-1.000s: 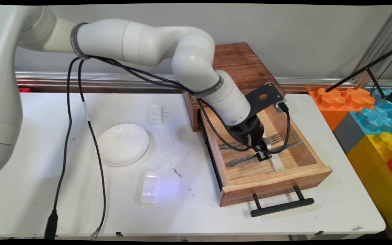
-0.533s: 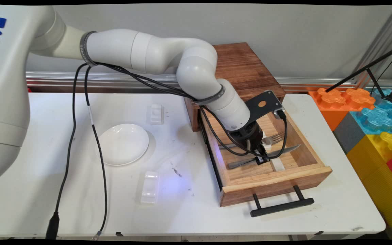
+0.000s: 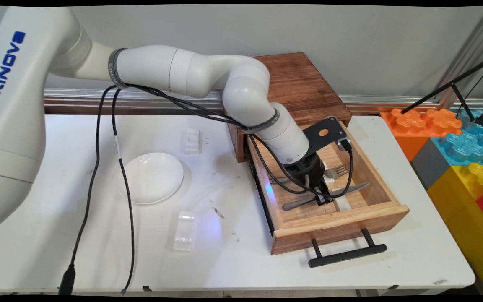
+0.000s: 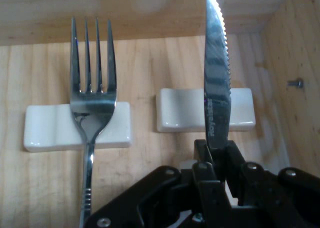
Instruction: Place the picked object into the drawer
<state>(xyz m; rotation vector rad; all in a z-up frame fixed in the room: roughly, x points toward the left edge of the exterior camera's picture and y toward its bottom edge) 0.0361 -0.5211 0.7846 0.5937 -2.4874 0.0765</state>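
A white plate (image 3: 151, 178) is sitting on the left part of the white tabletop (image 3: 224, 251), with a small white rest (image 3: 192, 140) lying beyond it toward the wall and a clear plastic piece (image 3: 184, 230) lying nearer, to the plate's right. Black cables (image 3: 120, 167) are hanging from the arm and crossing in front of the plate's left rim.

Right of these, a wooden drawer box (image 3: 300, 84) is standing against the wall with its drawer (image 3: 338, 228) pulled out toward the near side, the black handle (image 3: 346, 255) sticking out over the tabletop.

The hand (image 3: 322, 197) is reaching down inside the drawer, and its fingers (image 4: 202, 158) are pinching narrowly together on a knife (image 4: 217, 88) where the blade meets the handle. In the hand view the serrated blade is running straight up from between the fingers, crossing a white knife rest (image 4: 185, 110) that is lying on the drawer floor. In the main view the knife is lying across the drawer, its handle pointing left of the hand and its tip pointing right, toward the drawer's right wall.

A fork (image 4: 91, 98) is lying just beside the knife, on the far side of it in the main view, its neck sitting on a second white fork rest (image 4: 50, 128), clear of the hand.
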